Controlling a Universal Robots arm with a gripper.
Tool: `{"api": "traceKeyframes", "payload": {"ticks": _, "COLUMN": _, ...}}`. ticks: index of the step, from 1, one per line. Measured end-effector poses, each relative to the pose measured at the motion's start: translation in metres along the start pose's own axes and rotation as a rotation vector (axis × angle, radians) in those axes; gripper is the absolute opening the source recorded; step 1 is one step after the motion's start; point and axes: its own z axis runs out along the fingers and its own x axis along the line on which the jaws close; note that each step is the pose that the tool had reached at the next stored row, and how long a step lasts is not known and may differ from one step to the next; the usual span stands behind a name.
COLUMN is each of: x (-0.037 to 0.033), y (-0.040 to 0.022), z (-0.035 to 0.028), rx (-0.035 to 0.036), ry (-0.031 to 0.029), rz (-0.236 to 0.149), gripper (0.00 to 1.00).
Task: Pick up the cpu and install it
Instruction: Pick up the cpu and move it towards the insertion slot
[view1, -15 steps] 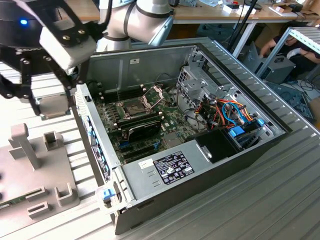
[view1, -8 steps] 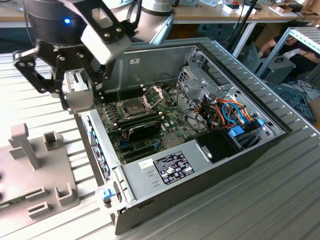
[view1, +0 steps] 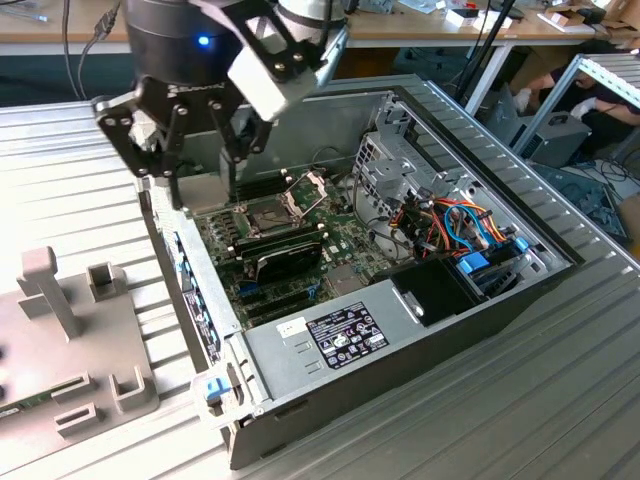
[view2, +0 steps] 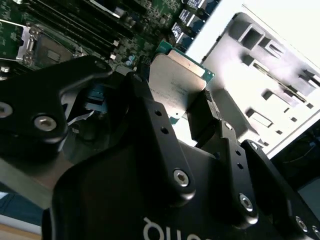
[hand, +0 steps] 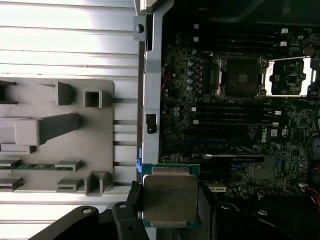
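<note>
The cpu (hand: 170, 196) is a small square chip with a flat silver-grey top and a green rim, pinched at two opposite edges between my black fingers (hand: 134, 199). It shows again in the second wrist view, cpu (view2: 174, 82), held above the board. In the exterior view my gripper (view1: 204, 180) hangs over the case's side wall, to the exterior view's left of the motherboard. The bare cpu socket (view1: 272, 212) lies on the green motherboard (view1: 345, 240) with its hinged metal frame (view1: 305, 187) swung up. The first wrist view shows that socket (hand: 241, 76) well apart from the chip.
The open computer case (view1: 470, 330) lies on a ribbed metal table (view1: 560, 400). A grey fixture plate (view1: 70, 330) with upright blocks sits at the exterior view's left. A long black module (view1: 285, 256), drive cage (view1: 385, 175) and coloured cables (view1: 465, 230) crowd the case.
</note>
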Motion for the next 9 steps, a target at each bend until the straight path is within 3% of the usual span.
{"api": "traceKeyframes", "payload": {"ticks": 1, "x": -0.0045, "y": -0.0001, "z": 0.0001, "rx": 0.0001, "ry": 0.0000, "rz": 0.000, "gripper": 0.55}}
{"api": "traceKeyframes", "payload": {"ticks": 3, "x": -0.0213, "y": -0.0006, "z": 0.0007, "rx": 0.0000, "ry": 0.0000, "rz": 0.000, "gripper": 0.55}}
{"api": "traceKeyframes", "payload": {"ticks": 5, "x": -0.0294, "y": -0.0008, "z": 0.0009, "rx": 0.0000, "ry": 0.0000, "rz": 0.000, "gripper": 0.55}}
{"api": "traceKeyframes", "payload": {"ticks": 7, "x": -0.0461, "y": -0.0013, "z": 0.0015, "rx": 0.0001, "ry": 0.0000, "rz": 0.000, "gripper": 0.55}}
{"api": "traceKeyframes", "payload": {"ticks": 9, "x": -0.0541, "y": -0.0015, "z": 0.0017, "rx": 0.0001, "ry": 0.0001, "rz": 0.000, "gripper": 0.55}}
